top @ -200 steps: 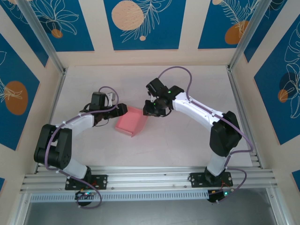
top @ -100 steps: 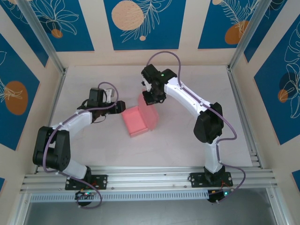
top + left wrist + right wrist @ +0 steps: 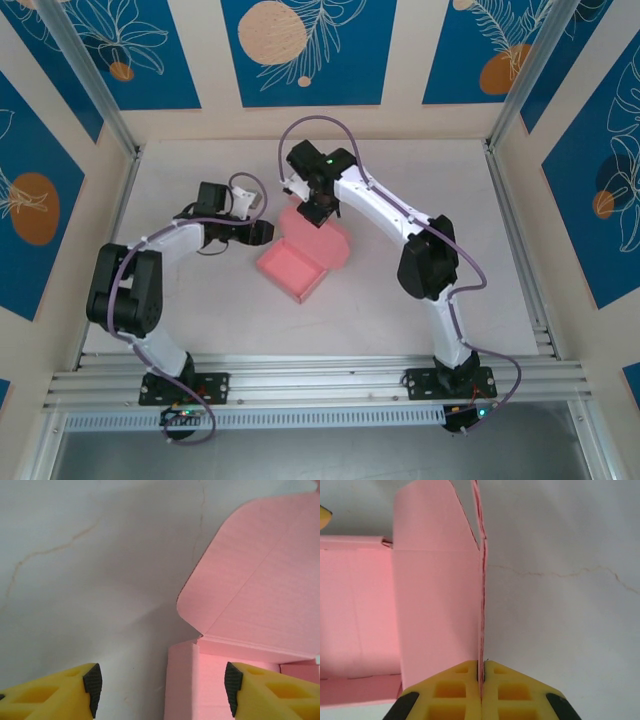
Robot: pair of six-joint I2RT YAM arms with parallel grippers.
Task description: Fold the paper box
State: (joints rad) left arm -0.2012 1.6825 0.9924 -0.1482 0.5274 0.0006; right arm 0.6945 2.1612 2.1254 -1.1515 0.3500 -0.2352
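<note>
The pink paper box [image 3: 290, 268] lies mid-table as a shallow open tray with its lid [image 3: 322, 238] raised at the far side. My right gripper [image 3: 318, 208] is shut on the lid's thin edge; in the right wrist view the card [image 3: 435, 605] runs straight out from between the pressed yellow fingertips of the gripper [image 3: 481, 676]. My left gripper [image 3: 262, 233] stands open at the tray's left corner. In the left wrist view a corner of the box wall [image 3: 182, 680] rises between the spread fingers of the gripper [image 3: 162, 690], touching neither, with the lid flap [image 3: 260, 580] above.
The white tabletop [image 3: 400, 290] is ringed by aluminium frame posts [image 3: 512, 190] and patterned blue wall panels. A slotted rail [image 3: 320, 380] carrying both arm bases runs along the near edge. Bare table lies to the right of and in front of the box.
My right gripper closed on the lid and carried it toward the back. The box turned and slid a little. My left gripper stayed at the box's left corner.
</note>
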